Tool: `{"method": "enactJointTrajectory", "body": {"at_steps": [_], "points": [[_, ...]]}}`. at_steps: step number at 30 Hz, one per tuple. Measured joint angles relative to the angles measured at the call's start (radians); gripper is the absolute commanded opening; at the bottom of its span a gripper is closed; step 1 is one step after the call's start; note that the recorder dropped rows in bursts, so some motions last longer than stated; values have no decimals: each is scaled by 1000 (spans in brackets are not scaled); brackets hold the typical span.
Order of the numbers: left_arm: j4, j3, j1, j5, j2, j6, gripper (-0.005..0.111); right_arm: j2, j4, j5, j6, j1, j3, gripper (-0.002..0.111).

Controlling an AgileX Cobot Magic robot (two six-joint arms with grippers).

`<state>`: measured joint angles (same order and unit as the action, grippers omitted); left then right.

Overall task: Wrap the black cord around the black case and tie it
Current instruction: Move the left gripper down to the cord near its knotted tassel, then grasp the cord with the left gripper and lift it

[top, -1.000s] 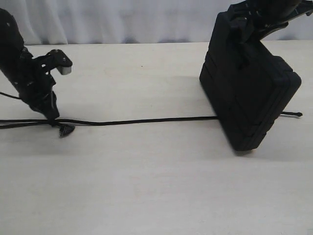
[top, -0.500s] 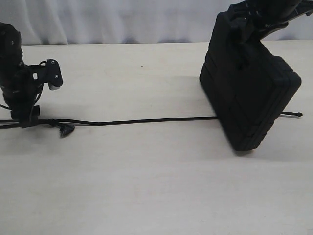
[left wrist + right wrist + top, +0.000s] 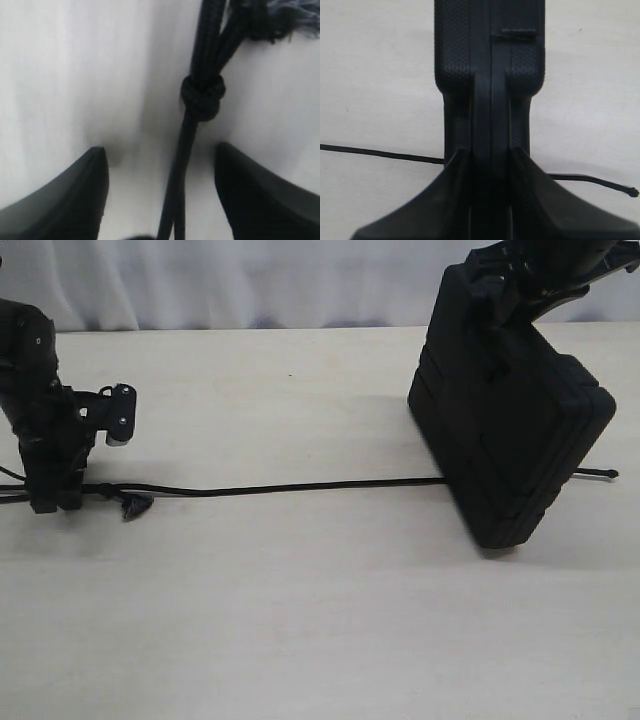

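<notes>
A: Why does the black case (image 3: 510, 440) stand tilted?
B: The right gripper (image 3: 490, 152) clamps its top, so the black cord (image 3: 300, 486) passes under it.
A: The left gripper (image 3: 160, 148)?
B: Far from the case, wide open over the cord's knot (image 3: 202, 95), holding nothing.

Leaving the worktop (image 3: 320, 640) open along the front edge and mid-rear. Meeting the cord (image 3: 300, 487) lying low across the middle, left edge to case (image 3: 520, 450). Running into that case standing tilted right-rear, and the left gripper (image 3: 58, 498) by the left edge.
</notes>
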<state>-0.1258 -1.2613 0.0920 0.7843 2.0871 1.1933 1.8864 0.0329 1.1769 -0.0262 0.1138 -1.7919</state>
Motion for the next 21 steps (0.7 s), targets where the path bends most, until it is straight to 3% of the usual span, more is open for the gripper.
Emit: {"method": "enactJointTrajectory", "body": {"at_steps": [7, 13, 14, 18, 19, 21], "points": [[73, -3, 0, 31, 4, 9, 0, 0, 0, 0, 0, 0, 0, 4], [367, -3, 0, 40, 6, 11, 0, 0, 0, 0, 0, 0, 0, 4], [548, -2, 0, 40, 16, 11, 0, 0, 0, 0, 0, 0, 0, 4], [939, 2, 0, 28, 33, 11, 0, 0, 0, 0, 0, 0, 0, 4], [1161, 2, 0, 35, 42, -28, 1, 0, 0, 0, 0, 0, 0, 4], [1336, 2, 4, 71, 62, -84, 9, 0, 0, 0, 0, 0, 0, 4]]}}
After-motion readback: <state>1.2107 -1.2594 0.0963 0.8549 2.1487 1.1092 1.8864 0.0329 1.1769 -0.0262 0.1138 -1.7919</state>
